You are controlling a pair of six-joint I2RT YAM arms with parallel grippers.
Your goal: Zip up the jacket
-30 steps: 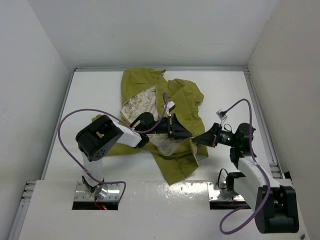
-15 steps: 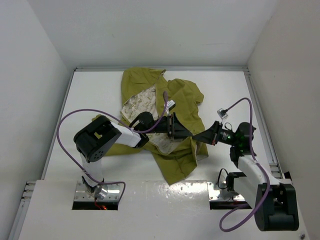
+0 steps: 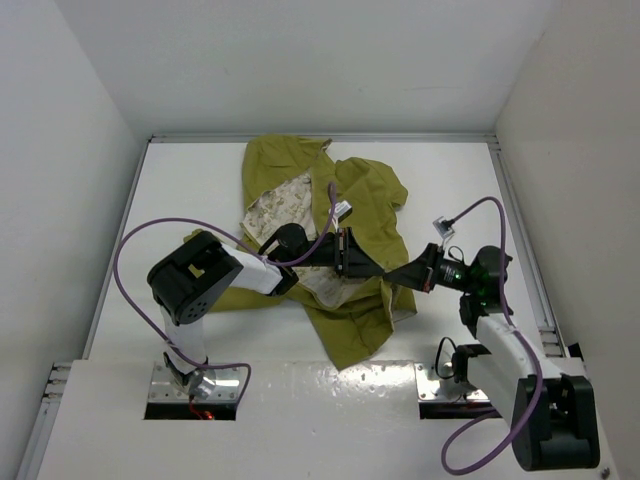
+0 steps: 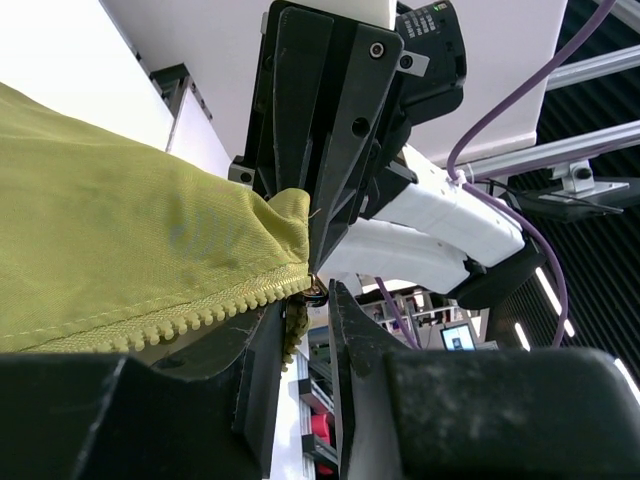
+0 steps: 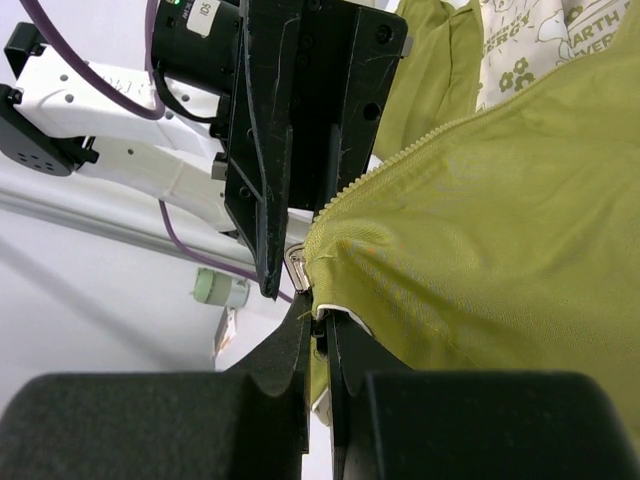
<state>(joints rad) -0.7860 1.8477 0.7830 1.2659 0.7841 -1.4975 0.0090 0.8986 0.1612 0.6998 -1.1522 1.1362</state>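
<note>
The olive-green jacket [image 3: 370, 200] lies crumpled mid-table, its cream printed lining [image 3: 280, 205] showing at the left. My left gripper [image 3: 352, 262] and right gripper [image 3: 398, 276] meet tip to tip at its lower front edge. In the left wrist view the left gripper [image 4: 305, 310] is part open at the zipper tape, with the zipper teeth [image 4: 200, 315] running left and a metal slider [image 4: 316, 291] at its tips. In the right wrist view the right gripper [image 5: 320, 325] is shut on the jacket edge [image 5: 500, 230] just below the slider [image 5: 298, 270].
White walls enclose the table on the left, back and right. Purple cables loop from both arms. The jacket's lower flap [image 3: 350, 335] reaches toward the near edge between the two arm bases.
The right gripper has barely moved. The jacket has barely shifted.
</note>
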